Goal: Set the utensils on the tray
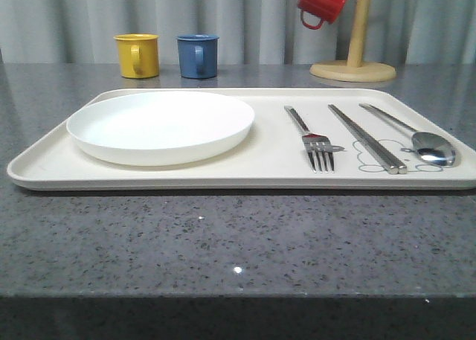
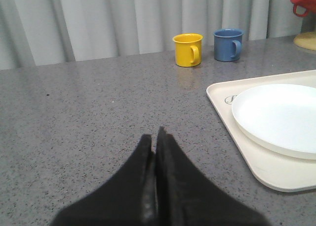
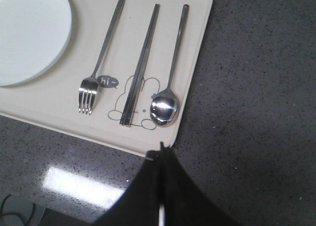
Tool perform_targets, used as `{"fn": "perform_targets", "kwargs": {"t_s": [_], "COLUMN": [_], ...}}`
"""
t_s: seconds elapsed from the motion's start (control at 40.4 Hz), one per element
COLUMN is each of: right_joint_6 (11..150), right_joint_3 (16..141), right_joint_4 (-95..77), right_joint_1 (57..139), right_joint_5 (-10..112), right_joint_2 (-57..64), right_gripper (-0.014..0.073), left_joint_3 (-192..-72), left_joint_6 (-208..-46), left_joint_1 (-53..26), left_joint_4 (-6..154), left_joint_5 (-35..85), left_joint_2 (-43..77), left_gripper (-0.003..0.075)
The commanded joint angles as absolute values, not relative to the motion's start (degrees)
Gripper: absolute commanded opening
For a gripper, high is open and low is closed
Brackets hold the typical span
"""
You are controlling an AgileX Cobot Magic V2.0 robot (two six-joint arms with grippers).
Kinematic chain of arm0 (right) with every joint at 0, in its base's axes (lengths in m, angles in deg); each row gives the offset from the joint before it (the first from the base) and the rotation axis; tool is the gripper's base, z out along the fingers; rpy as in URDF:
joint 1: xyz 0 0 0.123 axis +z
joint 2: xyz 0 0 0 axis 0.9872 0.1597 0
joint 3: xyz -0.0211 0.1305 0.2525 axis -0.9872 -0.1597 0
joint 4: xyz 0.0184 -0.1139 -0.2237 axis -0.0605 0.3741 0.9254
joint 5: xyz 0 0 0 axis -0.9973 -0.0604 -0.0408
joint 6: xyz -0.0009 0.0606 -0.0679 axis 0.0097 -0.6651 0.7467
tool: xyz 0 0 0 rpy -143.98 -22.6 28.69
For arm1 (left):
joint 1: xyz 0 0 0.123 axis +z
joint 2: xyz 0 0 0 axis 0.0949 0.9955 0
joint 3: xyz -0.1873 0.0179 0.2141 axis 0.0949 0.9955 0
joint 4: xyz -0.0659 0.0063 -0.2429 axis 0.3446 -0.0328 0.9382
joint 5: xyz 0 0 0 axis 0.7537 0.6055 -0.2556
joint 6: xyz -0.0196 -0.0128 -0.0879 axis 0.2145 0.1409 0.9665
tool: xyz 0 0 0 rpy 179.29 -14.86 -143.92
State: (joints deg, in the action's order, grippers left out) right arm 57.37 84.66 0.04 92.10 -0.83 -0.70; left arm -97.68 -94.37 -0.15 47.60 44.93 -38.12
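On the cream tray (image 1: 186, 175), shiny fork (image 1: 312, 139), chopsticks (image 1: 367, 138), spoon (image 1: 416, 138) side by side

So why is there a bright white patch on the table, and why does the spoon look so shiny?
In the right wrist view, the pale blur on the counter is a lamp's reflection, and the spoon bowl mirrors light too. In the front view, a small glint sits on the counter's near edge. In the left wrist view, the shut left claw looks soft and blurry.

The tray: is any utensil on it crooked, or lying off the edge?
Nothing stands out. The fork, chopsticks and spoon lie side by side on the tray, roughly parallel, beside the plate. None overhangs the rim.
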Motion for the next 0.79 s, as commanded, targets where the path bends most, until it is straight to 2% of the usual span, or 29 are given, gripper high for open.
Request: {"fn": "perform_targets", "kwargs": {"t_s": [0.0, 0.149, 0.372, 0.57, 0.768], "right_joint_6": [60.5, 60.5, 60.5, 60.5, 60.5], "right_joint_3": [77.9, 66.0, 53.0, 46.6, 46.2], "right_joint_4": [-0.4, -0.4, 0.3, 0.3, 0.3], "right_joint_1": [92.0, 92.0, 92.0, 92.0, 92.0], "right_joint_5": [9.3, 20.2, 30.4, 32.7, 32.6], "right_joint_2": [-8.5, -20.3, -35.8, -45.5, -47.1], "right_gripper": [-0.0121, -0.0121, -0.0121, -0.0121, -0.0121], "left_joint_3": [-99.0, -99.0, -99.0, -99.0, -99.0], "left_joint_6": [-94.0, -94.0, -94.0, -94.0, -94.0], "left_joint_1": [-0.1, -0.1, -0.1, -0.1, -0.1], "left_joint_4": [48.2, 48.2, 48.2, 48.2, 48.2], "left_joint_5": [40.0, 40.0, 40.0, 40.0, 40.0], "left_joint_2": [-37.4, -37.4, -37.4, -37.4, -37.4], "left_gripper": [-0.0018, -0.0018, -0.0018, -0.0018, -0.0018]}}
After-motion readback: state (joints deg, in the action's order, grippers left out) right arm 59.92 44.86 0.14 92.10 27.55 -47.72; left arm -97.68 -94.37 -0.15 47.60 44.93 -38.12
